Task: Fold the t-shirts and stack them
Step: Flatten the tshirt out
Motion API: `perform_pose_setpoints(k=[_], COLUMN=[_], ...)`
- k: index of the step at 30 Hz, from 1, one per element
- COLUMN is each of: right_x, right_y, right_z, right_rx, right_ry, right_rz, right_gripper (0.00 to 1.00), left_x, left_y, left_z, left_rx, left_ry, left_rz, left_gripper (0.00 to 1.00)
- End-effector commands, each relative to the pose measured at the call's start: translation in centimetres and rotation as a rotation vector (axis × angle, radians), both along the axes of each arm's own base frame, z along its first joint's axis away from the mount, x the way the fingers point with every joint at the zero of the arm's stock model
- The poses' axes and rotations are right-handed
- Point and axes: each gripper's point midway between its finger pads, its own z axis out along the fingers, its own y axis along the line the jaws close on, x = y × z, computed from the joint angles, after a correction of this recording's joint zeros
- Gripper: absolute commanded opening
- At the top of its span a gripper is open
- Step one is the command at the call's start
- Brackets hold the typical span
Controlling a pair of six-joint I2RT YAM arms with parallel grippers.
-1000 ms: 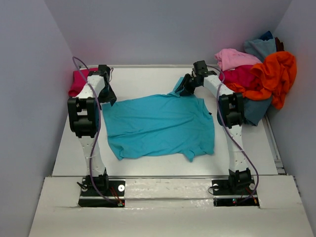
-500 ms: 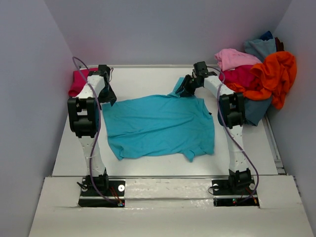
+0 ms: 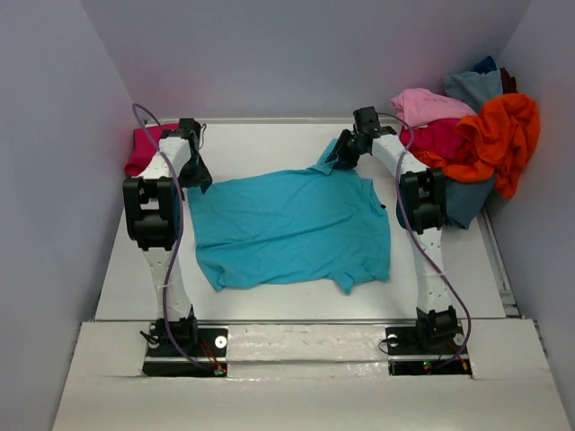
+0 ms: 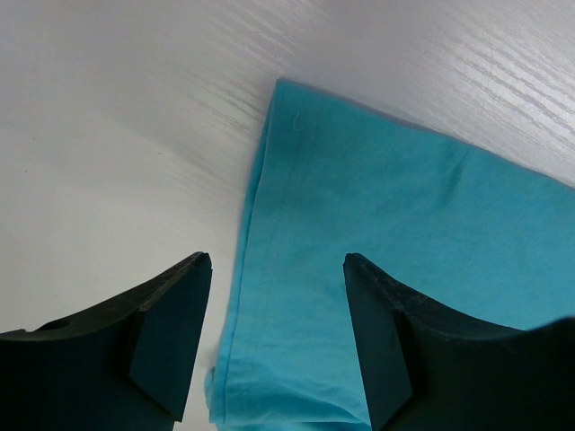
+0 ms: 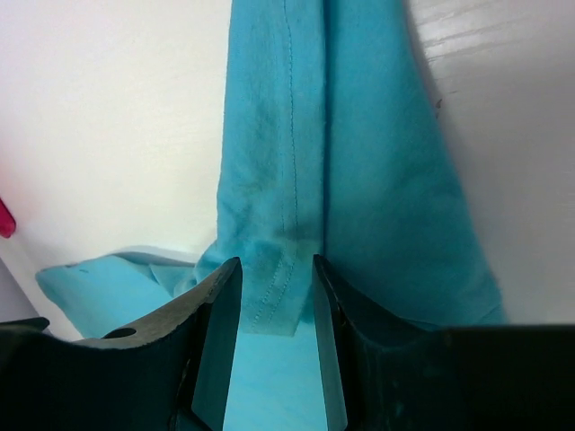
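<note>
One turquoise t-shirt (image 3: pixel 292 229) lies spread flat mid-counter (image 3: pixel 260 144), between our two arms. Right fingers (image 5: pixel 377 359) are narrow and sit part open over a stitched hem at the far right corner, likely a sleeve. Left fingers (image 4: pixel 171 323) stand wide, straddling the far left hem edge with nothing gripped.

We judge the cloth light, thin and limp. It will sag and wrinkle, and there's no stiffness to push against. So we take it at doubled hems or corners, both sides together, with tension between grips. Both sides need to close on the hem before any fold.

Heap of t-shirts (image 3: pixel 467 135) sits far right, and a crimson t-shirt (image 3: pixel 142 148) lies behind the left arm.
</note>
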Motion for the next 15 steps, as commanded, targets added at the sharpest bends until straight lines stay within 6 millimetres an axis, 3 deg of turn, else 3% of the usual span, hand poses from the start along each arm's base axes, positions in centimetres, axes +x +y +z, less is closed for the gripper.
perform_pose_setpoints(k=[1,10,11,15], right_x=[2.2,4.7,5.1,6.3], right_y=[-0.4,-1.7,-2.5,-3.4], right_z=[5.5,5.9,5.2,5.4], right_rx=[-0.012,-0.099,-0.119,-0.136], right_ry=[-0.155,-0.233,-0.227,-0.257], right_rz=[-0.014,-0.058,-0.07,-0.102], right_gripper=[0.44,0.44,0.44,0.44], left_x=[-0.3,-0.3,-0.4,-0.6], left_y=[0.2,0.2,0.2,0.3], left_z=[2.4,2.3,2.3,2.2], left_rx=[0.019,0.018,0.021,0.021], left_ry=[-0.039,-0.036,-0.035,-0.03], left_rz=[-0.005,-0.006,-0.005,-0.006], left_gripper=[0.72,0.72,0.72,0.72])
